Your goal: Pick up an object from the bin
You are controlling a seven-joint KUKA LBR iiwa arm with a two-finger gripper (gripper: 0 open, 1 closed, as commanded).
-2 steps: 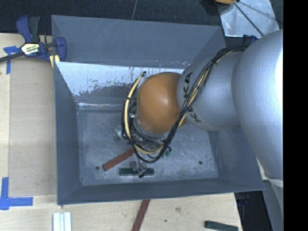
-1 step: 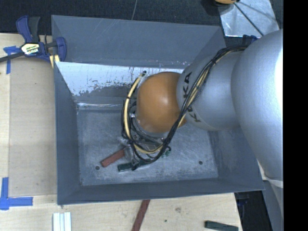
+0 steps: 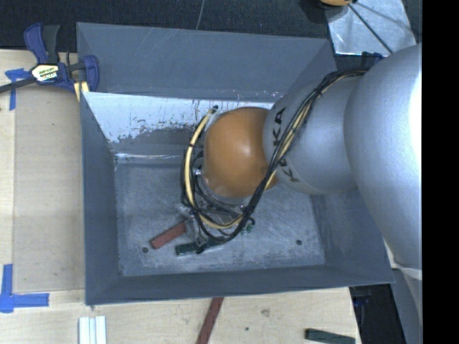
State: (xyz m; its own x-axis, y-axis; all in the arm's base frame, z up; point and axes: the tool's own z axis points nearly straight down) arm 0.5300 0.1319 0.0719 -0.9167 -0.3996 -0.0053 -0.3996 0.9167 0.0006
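Reddish-brown stick (image 3: 169,236), lying flat, bin floor (image 3: 290,224)

In the bin (image 3: 100,206), flat stick (image 3: 167,236) and small piece (image 3: 188,249) just left of tool (image 3: 196,224)

silver arm (image 3: 358,135) | orange wrist cover (image 3: 233,153) | yellow and black cables (image 3: 193,156)

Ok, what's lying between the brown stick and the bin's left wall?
Nothing. In the camera view the floor is bare grey metal from the brown stick to the left wall.
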